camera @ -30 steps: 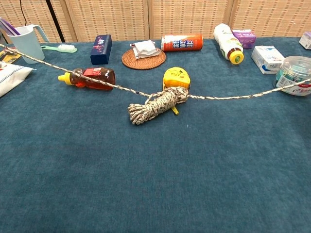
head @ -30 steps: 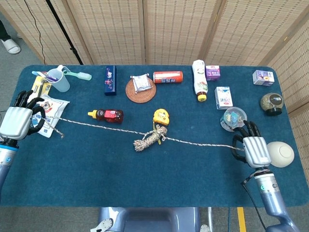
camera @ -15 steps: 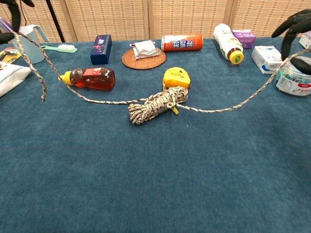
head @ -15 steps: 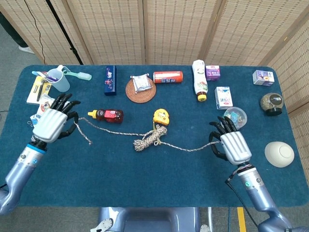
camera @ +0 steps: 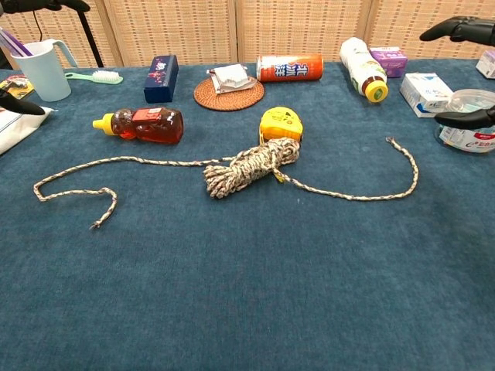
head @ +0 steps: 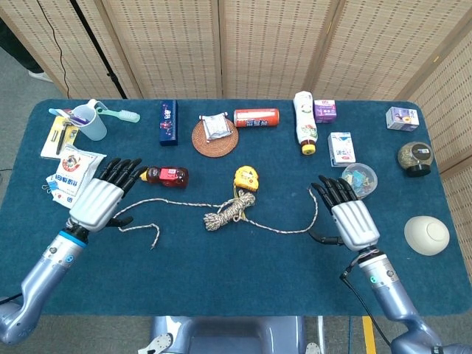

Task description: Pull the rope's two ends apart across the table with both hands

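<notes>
Speckled rope (camera: 255,166) slack, both ends free

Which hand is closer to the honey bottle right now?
Left. The left hand hovers just beside the honey bottle, its fingers well above the yellow cap. The right hand is far across the table, beyond the rope bundle.

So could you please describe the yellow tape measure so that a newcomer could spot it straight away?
Start at the middle of the blue table and find the bundled rope. The tape measure lies just beyond the bundle, touching it. It is the only rounded, bright yellow case there.
</notes>
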Tool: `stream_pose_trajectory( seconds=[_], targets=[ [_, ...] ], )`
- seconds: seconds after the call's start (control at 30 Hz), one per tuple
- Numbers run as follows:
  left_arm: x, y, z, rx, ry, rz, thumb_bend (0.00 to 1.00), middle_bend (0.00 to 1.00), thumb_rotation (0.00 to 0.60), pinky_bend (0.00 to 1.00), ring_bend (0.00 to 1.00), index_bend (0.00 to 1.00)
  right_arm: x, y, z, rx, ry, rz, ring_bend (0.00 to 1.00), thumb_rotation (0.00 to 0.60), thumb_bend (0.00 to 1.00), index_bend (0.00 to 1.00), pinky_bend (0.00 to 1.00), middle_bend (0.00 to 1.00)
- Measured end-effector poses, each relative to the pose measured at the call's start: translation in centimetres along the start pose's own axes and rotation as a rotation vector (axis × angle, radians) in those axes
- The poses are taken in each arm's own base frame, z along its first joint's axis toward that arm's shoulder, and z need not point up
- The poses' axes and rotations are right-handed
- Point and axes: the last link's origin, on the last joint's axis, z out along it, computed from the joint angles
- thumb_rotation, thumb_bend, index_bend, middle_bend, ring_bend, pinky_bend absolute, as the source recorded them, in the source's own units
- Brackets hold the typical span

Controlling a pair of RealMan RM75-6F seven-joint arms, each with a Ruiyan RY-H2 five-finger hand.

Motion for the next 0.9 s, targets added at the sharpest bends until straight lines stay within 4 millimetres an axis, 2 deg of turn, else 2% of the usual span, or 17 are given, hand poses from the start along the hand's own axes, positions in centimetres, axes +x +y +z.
stream_pose_trajectory(
  seconds=[0.1,0.2,0.27,0.33,0.5,0.63,0.83,0.9],
  targets=[
    [0.2,-0.9,-1.2,0.046,0.008,-0.012,0.11,0.0,0.6,0.0,0.0,0.0,0.1,0.8,-0.5,-0.022,0.008,0.007,0.0,0.376,0.29,0.0,0.0,0.0],
    [0.3,-1.8,-2.5,0.089,0.019,-0.017,0.11,0.0,0.6,0.0,0.0,0.0,0.3,1.5,-1.0,-0.042,0.019,0.014,0.0,0.44,0.29,0.0,0.0,0.0],
    [0.4,-2.6,-3.6,0.125,0.032,-0.022,0.11,0.0,0.6,0.0,0.0,0.01,0.4,2.0,-1.3,-0.054,0.032,0.023,0.0,0.504,0.3,0.0,0.0,0.0],
    [0.4,-3.5,-5.1,0.165,0.048,-0.026,0.11,0.0,0.6,0.0,0.0,0.04,0.5,2.7,-1.9,-0.074,0.05,0.033,0.0,0.537,0.29,0.0,0.0,0.0],
    [0.2,-5.5,-9.0,0.26,0.075,-0.026,0.11,0.0,0.6,0.0,0.0,0.09,0.8,4.5,-3.8,-0.132,0.081,0.016,0.0,0.543,0.3,0.0,0.0,0.0],
    [-0.5,-7.2,-14.0,0.36,0.084,-0.015,0.11,0.0,0.6,0.0,0.0,0.09,0.9,6.0,-6.1,-0.206,0.09,-0.035,0.0,0.544,0.29,0.0,0.0,0.0],
    [-1.0,-8.5,-19.8,0.467,0.09,-0.007,0.11,0.0,0.6,0.0,0.0,0.11,0.8,7.1,-8.9,-0.291,0.083,-0.067,0.0,0.542,0.3,0.0,0.0,0.0],
    [-1.0,-8.7,-21.0,0.488,0.093,-0.009,0.11,0.0,0.6,0.0,0.0,0.12,0.9,7.4,-10.0,-0.317,0.088,-0.071,0.0,0.542,0.3,0.0,0.0,0.0]
  ],
)
